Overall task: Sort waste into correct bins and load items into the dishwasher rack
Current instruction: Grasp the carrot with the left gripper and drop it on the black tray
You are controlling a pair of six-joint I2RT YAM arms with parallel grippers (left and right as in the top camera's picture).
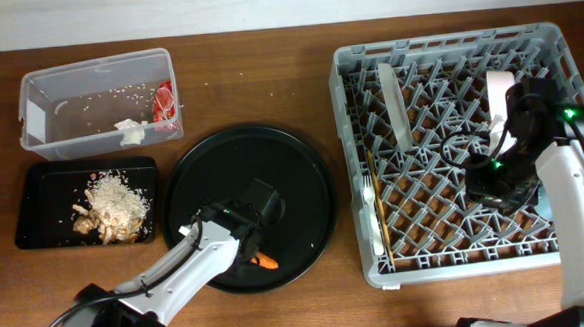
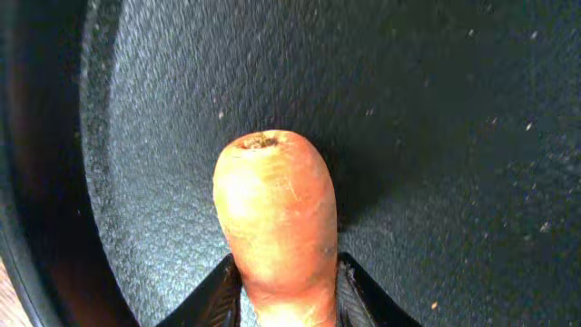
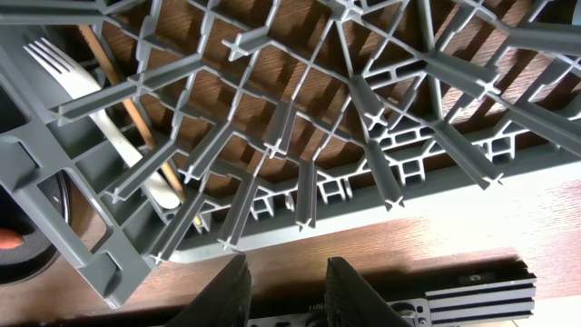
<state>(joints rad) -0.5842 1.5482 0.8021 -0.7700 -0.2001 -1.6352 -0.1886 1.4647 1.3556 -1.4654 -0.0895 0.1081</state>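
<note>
Our left hand (image 2: 289, 277) is clamped on the orange carrot (image 2: 277, 209), a finger pressed to each side of its lower end. It sits at the lower part of the round black tray (image 2: 436, 109), in the lower middle of the overhead view. Our right hand (image 3: 289, 282), fingers apart and holding nothing, is at the right half of the dishwasher rack (image 1: 446, 45). We see the white fork (image 3: 64, 64) and a chopstick (image 3: 113, 68) in the rack, upper left of the right wrist view. At upper left of the overhead view, the clear tub (image 1: 38, 92) holds the red wrapper (image 1: 165, 105). Below it, the shallow black tray (image 1: 34, 207) holds rice (image 1: 121, 192).
</note>
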